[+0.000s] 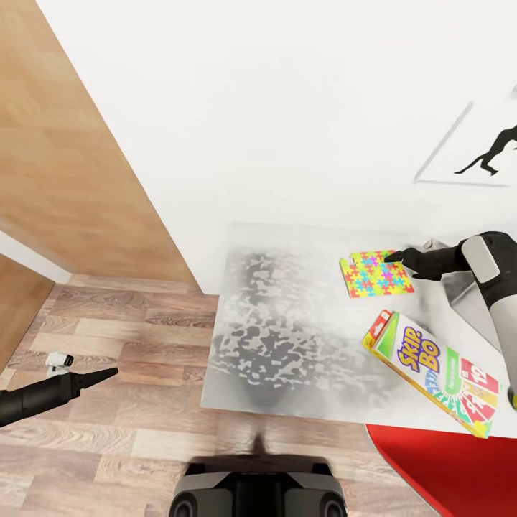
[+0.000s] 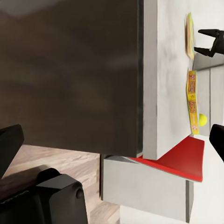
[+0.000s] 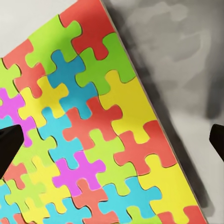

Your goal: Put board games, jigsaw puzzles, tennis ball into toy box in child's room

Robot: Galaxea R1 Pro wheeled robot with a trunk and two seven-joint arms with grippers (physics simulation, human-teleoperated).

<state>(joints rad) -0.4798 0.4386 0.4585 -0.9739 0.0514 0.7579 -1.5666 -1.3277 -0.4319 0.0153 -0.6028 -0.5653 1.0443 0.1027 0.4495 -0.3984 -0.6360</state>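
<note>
- The left gripper (image 1: 108, 373) is hanging out over the wood-plank floor (image 1: 122, 316), well off to the left of the table (image 1: 287, 337); its fingers are spread wide apart with nothing between them.
- A small white object (image 1: 59, 362) is sitting on the floor just beside that arm; I cannot tell what it is.
- The table is standing against the white wall (image 1: 251, 108), its pale top showing mottled grey reflections across the left half.
- A jigsaw puzzle (image 1: 375, 273) is lying flat on the table toward the back, and it is looking as if a second square is stacked under it, slightly offset, though I cannot be sure.
- The right gripper (image 1: 396, 255) is reaching in from the right, its fingers spread apart and gripping nothing, hovering at the puzzle's far right corner; in the right wrist view the puzzle (image 3: 93, 126) is lying close beneath, with a dark fingertip (image 3: 9, 147) showing at each side.
- A board game (image 1: 431, 370) lettered SKIP-BO is lying flat nearer the front edge, apart from the puzzle.
- The toy box (image 1: 463, 301) is sitting at the right, mostly hidden behind the right arm.
- In the left wrist view the tennis ball (image 2: 202, 119) is resting on the table just beside the board game (image 2: 192, 100).
- Something red (image 1: 445, 467) is showing below the table's front right corner.
- A black silhouette picture (image 1: 488, 154) is hanging on the wall at far right.
</note>
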